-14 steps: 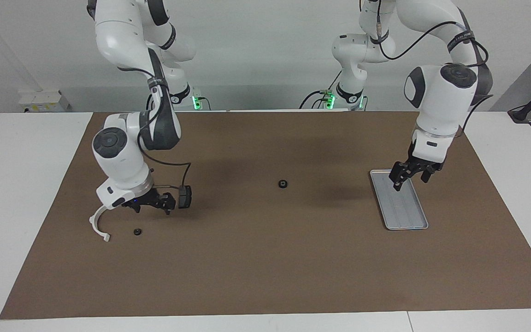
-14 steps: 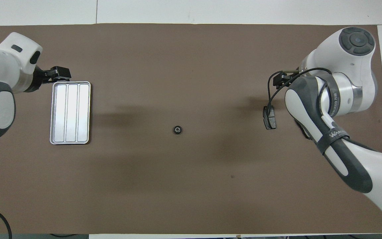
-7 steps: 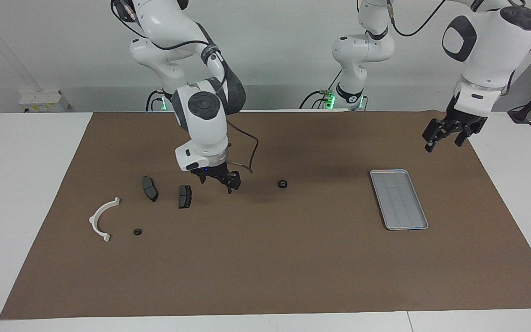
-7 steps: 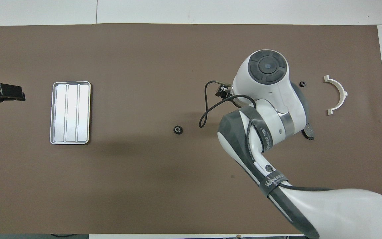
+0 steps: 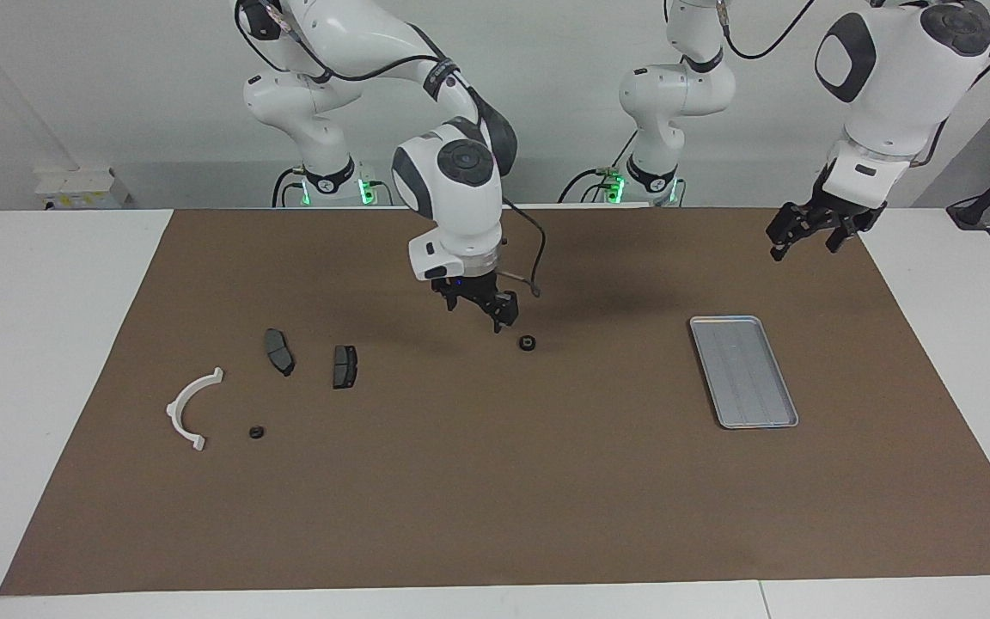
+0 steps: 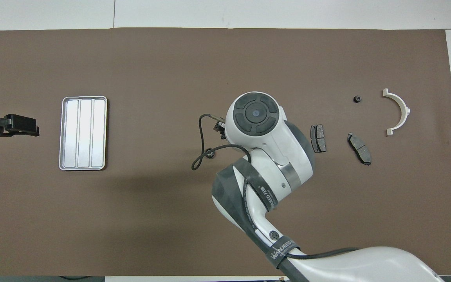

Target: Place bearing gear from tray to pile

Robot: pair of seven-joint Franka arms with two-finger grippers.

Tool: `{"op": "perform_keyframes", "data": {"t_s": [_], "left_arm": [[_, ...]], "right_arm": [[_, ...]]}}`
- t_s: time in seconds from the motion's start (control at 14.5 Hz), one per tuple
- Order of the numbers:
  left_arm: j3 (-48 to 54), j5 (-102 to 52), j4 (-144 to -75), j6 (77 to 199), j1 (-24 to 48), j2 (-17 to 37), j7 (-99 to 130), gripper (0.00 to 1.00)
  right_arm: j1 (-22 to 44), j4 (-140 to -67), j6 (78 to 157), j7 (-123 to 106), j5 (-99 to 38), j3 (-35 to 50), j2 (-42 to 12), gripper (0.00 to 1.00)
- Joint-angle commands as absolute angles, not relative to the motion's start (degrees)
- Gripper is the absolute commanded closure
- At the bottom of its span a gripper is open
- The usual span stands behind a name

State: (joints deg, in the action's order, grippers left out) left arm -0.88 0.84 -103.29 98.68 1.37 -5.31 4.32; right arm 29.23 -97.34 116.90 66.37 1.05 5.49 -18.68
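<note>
Altogether: one tray, two bearing gears, two brake pads, one bracket.

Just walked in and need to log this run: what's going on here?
The right gripper, open and holding nothing, hangs just beside a small black bearing gear lying mid-mat. The tray holds nothing. A second gear lies with the white half-ring bracket and two brake pads. The left gripper waits open, raised near the tray.

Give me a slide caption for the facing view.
Right gripper open above mid-table bearing gear; left gripper waits raised beside tray.
</note>
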Motion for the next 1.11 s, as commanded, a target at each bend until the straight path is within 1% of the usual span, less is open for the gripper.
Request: {"op": "perform_keyframes", "data": {"t_s": [0.0,0.07,0.21,0.35,0.41,0.55,0.69,1.04], "left_arm": [[-1.3,-0.2,-97.7,92.7,1.5,-3.8,2.6,0.0],[-1.3,-0.1,-95.2,90.2,1.5,-2.7,2.5,0.0],[-1.1,-0.1,-91.2,87.4,1.6,-1.0,2.5,0.0],[-1.0,-0.3,-91.4,87.5,1.6,-1.1,2.5,0.0],[-0.9,-0.2,-92.0,87.4,1.7,-1.8,2.5,0.0],[-1.0,-0.2,-92.5,87.5,1.4,-2.6,1.9,0.0],[-1.0,-0.2,-91.0,87.3,1.3,-1.9,1.8,0.0],[-0.9,-0.1,-90.8,87.3,1.4,-1.5,1.8,0.0]], "right_arm": [[31.0,-97.6,120.0,68.4,-0.2,5.4,-19.9,0.0],[31.9,-97.3,120.1,68.6,0.2,5.3,-20.4,0.0],[34.6,-94.3,120.3,71.3,1.1,5.1,-24.3,0.0],[35.8,-90.5,120.4,75.0,4.6,5.3,-28.6,0.0],[35.8,-89.7,120.6,75.9,5.8,5.3,-29.8,0.0],[36.2,-89.4,121.5,76.3,6.1,5.3,-31.5,0.0],[37.4,-89.4,123.7,76.4,6.2,5.3,-33.0,0.0],[36.8,-91.0,126.2,76.4,7.5,5.2,-33.4,0.0]]}}
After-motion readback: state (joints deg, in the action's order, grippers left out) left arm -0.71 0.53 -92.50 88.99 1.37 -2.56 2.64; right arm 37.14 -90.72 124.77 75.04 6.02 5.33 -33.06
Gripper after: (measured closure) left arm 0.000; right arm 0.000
